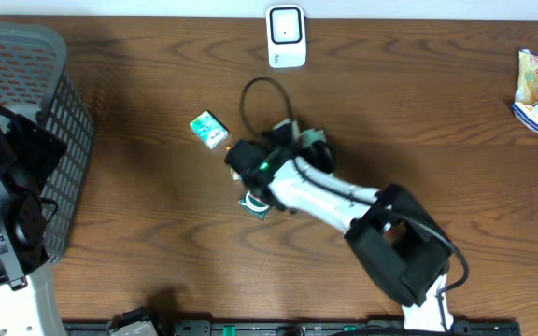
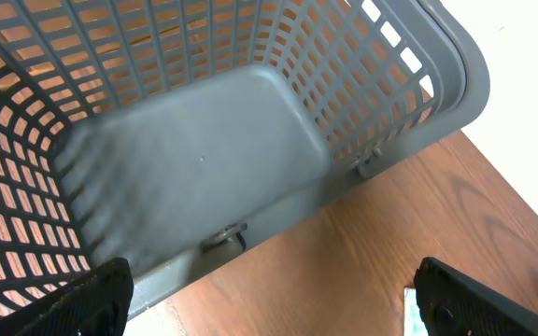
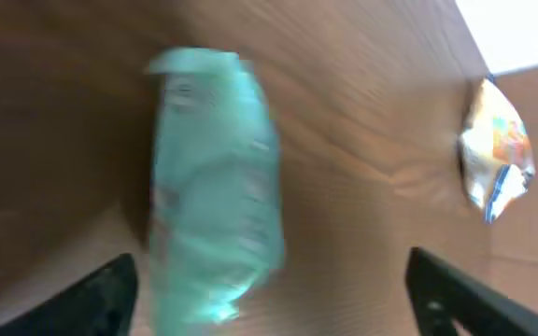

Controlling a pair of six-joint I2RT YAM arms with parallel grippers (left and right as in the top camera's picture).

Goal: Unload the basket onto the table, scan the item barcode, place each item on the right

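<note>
Overhead: the right hand (image 1: 250, 182) stands over the green packet (image 1: 254, 204) at the middle of the surface (image 1: 437, 168). The scanner (image 1: 286, 37) lies at 12 o'clock.

Right wrist: the hand is released, fingers wide. The packet's long axis runs 12-to-6, offset toward 9.

Left wrist: the left hand (image 2: 274, 289) is released and empty above the basket (image 2: 250, 140), well apart from the packet.

Basket (image 1: 71, 117) left; scanner (image 1: 286, 35) rear centre; pouch (image 3: 215, 187) apparently below right pincer (image 3: 271, 259).

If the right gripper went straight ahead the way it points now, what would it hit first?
Likely the blurred green packet just ahead of the right gripper, then the table; depth is unclear.
</note>
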